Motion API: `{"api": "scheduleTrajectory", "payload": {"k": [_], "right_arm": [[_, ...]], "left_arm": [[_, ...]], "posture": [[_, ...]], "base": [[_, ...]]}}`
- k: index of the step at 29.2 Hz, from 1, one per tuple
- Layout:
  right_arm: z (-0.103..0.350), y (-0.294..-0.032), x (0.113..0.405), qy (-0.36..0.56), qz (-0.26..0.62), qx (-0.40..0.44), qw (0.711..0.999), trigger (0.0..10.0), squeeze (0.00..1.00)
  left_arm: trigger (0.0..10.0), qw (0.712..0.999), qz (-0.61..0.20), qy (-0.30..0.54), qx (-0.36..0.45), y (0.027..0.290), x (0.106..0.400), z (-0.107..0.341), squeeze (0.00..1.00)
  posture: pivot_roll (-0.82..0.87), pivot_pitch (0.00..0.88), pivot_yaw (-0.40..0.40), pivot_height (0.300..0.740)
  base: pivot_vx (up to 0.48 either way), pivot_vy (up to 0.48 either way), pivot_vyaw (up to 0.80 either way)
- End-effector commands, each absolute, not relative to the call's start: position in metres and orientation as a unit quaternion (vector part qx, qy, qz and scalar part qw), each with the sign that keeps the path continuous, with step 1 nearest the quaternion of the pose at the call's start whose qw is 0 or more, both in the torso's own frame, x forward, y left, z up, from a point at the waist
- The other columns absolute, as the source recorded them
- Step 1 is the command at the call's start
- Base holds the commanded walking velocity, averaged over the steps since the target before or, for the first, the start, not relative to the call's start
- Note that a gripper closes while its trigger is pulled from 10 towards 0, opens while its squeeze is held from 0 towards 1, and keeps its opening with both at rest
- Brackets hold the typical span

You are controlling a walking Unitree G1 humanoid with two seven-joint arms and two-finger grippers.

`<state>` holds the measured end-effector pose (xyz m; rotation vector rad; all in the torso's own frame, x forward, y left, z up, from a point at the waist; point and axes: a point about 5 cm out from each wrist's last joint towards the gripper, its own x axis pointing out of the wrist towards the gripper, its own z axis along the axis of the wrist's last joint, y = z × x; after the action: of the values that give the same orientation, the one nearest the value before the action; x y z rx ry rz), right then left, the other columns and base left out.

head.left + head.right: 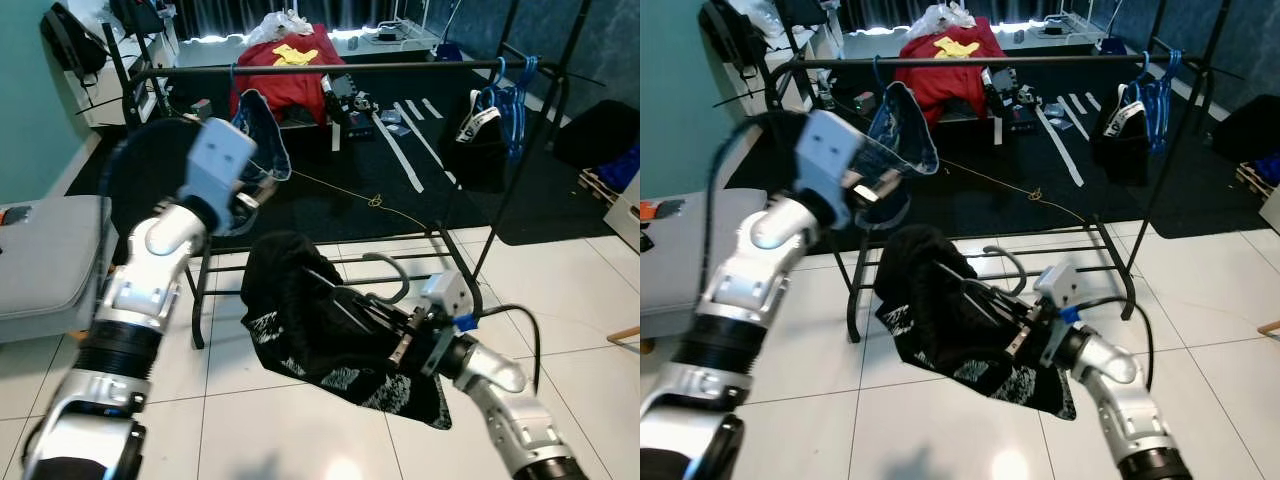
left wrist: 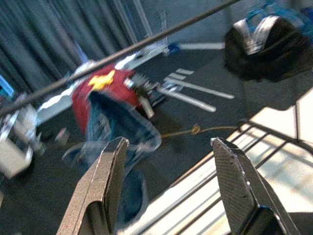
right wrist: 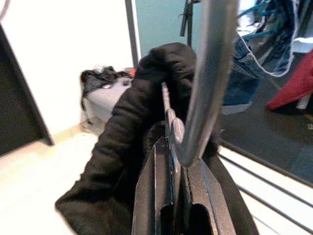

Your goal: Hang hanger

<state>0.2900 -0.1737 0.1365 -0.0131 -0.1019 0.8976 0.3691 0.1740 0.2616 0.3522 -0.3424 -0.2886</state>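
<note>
Right wrist view: my right gripper pinches the hanger at its neck, black garment draped over it, held low before the rack, hook up, likely ready for lifting. Left gripper: fingers spread, empty, raised near the rail, probably to steady.

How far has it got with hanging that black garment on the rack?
Done: the black garment sits on a grey hanger, and the right gripper is shut on that hanger, low in front of the rack. In hand: the left gripper is raised near the rail, fingers open, by the blue jeans already hanging there. Left: lifting the hook up and over the rail; it is not yet hung.
</note>
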Motion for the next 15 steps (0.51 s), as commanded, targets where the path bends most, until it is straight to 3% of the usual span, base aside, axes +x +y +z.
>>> {"api": "scheduleTrajectory", "payload": {"k": [1, 3, 4, 6, 7, 9, 12, 13, 14, 15], "right_arm": [[0.157, -0.173, 0.294, -0.079, 0.451, 0.013, 0.889, 1.6, 0.00], [0.164, -0.180, 0.293, -0.078, 0.468, 0.025, 0.880, 2.0, 0.00], [0.171, -0.187, 0.293, -0.073, 0.486, 0.036, 0.870, 0.5, 0.00], [0.171, -0.187, 0.293, -0.073, 0.486, 0.036, 0.870, 0.5, 0.00], [0.177, -0.192, 0.292, -0.063, 0.506, 0.044, 0.859, 0.0, 0.00], [0.184, -0.203, 0.290, -0.023, 0.550, 0.021, 0.834, 0.9, 0.00], [0.186, -0.212, 0.287, 0.021, 0.584, -0.011, 0.811, 4.0, 0.00], [0.186, -0.212, 0.287, 0.021, 0.584, -0.011, 0.811, 4.0, 0.00], [0.187, -0.215, 0.286, 0.039, 0.596, -0.022, 0.802, 10.0, 0.00], [0.187, -0.215, 0.286, 0.039, 0.596, -0.022, 0.802, 10.0, 0.00]], "left_arm": [[10.0, 0.962, -0.132, -0.173, 0.164, 0.188, 0.370, 0.266, 0.00], [10.0, 0.960, -0.152, -0.175, 0.158, 0.194, 0.368, 0.267, 0.00], [10.0, 0.952, -0.215, -0.156, 0.151, 0.193, 0.363, 0.259, 0.00], [10.0, 0.952, -0.215, -0.156, 0.151, 0.193, 0.363, 0.259, 0.00], [10.0, 0.934, -0.296, -0.120, 0.158, 0.189, 0.354, 0.246, 0.00], [10.0, 0.886, -0.423, -0.041, 0.186, 0.183, 0.333, 0.217, 0.00], [10.0, 0.852, -0.491, -0.030, 0.181, 0.175, 0.316, 0.213, 0.00], [10.0, 0.852, -0.491, -0.030, 0.181, 0.175, 0.316, 0.213, 0.00], [10.0, 0.835, -0.519, -0.039, 0.180, 0.169, 0.309, 0.215, 0.00], [10.0, 0.835, -0.519, -0.039, 0.180, 0.169, 0.309, 0.215, 0.00]], "posture": [[0.03, 0.085, 0.064, 0.740], [0.03, 0.085, 0.064, 0.740], [0.04, 0.085, 0.057, 0.740], [0.04, 0.085, 0.057, 0.740], [0.04, 0.085, 0.055, 0.740], [0.04, 0.087, 0.053, 0.740], [0.04, 0.089, 0.048, 0.740], [0.04, 0.089, 0.048, 0.740], [0.04, 0.090, 0.048, 0.740], [0.04, 0.090, 0.048, 0.740]], "base": [[0.000, 0.000, 0.00], [0.000, 0.000, 0.00], [0.000, 0.000, 0.00], [0.000, 0.000, 0.00], [0.000, 0.000, 0.00], [0.000, 0.000, 0.00], [0.000, 0.000, 0.00], [0.000, 0.000, 0.00], [0.000, 0.000, 0.00], [0.000, 0.000, 0.00]]}}
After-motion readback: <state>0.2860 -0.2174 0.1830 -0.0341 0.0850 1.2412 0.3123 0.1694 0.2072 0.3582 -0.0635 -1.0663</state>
